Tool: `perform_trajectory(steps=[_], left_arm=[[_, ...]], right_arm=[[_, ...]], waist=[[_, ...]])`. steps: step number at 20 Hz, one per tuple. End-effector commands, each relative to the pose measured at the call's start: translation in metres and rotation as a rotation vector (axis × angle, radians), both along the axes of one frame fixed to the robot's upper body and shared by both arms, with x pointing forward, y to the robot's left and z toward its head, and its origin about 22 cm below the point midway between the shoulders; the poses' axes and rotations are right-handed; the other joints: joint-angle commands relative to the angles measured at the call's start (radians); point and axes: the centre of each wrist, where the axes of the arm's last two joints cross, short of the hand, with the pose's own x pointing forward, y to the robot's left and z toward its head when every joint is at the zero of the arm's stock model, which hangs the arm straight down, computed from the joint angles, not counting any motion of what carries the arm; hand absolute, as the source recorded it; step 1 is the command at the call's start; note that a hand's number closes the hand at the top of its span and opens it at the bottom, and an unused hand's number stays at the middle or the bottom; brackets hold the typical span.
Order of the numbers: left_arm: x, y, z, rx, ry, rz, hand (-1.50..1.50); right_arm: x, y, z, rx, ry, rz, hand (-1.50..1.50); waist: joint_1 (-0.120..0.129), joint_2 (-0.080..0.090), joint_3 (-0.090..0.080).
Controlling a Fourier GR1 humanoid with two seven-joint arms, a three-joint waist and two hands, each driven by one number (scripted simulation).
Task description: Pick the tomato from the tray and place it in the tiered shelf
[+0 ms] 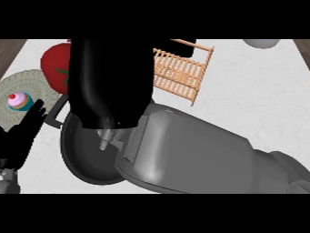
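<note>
Head view — tomato seen just left of right hand, shelf just right; grip cannot be told. Left hand rests open.

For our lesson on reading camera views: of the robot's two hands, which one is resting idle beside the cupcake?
The left hand, at the view's lower left, fingers up just below the cupcake. The right hand instead reaches up the middle against the tomato.
</note>
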Motion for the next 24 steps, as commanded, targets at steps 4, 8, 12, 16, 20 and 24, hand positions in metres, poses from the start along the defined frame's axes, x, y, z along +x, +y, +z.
perform_trajectory(steps=[4, 8, 12, 16, 20, 24], left_arm=[[-0.017, 0.002, -0.011, -0.004, 0.002, 0.033, 0.00], [-0.019, 0.017, -0.004, -0.001, 0.006, 0.025, 0.00], [-0.016, 0.000, -0.012, 0.007, -0.005, 0.030, 0.00], [0.002, 0.009, 0.005, 0.002, -0.027, 0.028, 0.00], [-0.012, 0.015, 0.001, -0.009, -0.001, 0.011, 0.00], [-0.006, 0.015, -0.007, 0.008, -0.009, 0.032, 0.00]], right_arm=[[0.010, 0.020, 0.053, -0.019, 0.050, -0.294, 1.50], [0.018, 0.025, 0.058, -0.051, 0.071, -0.329, 1.50], [0.028, 0.027, 0.080, -0.070, 0.079, -0.337, 1.50], [0.057, 0.021, 0.068, -0.107, 0.084, -0.384, 1.50], [0.068, 0.023, 0.071, -0.131, 0.063, -0.438, 1.50], [0.095, 0.009, 0.050, -0.154, 0.086, -0.443, 1.50]], waist=[[-0.015, -0.003, -0.001], [-0.014, 0.000, 0.000], [-0.021, 0.005, 0.000], [-0.034, 0.010, 0.001], [-0.022, 0.009, 0.001], [-0.030, 0.016, 0.000]])
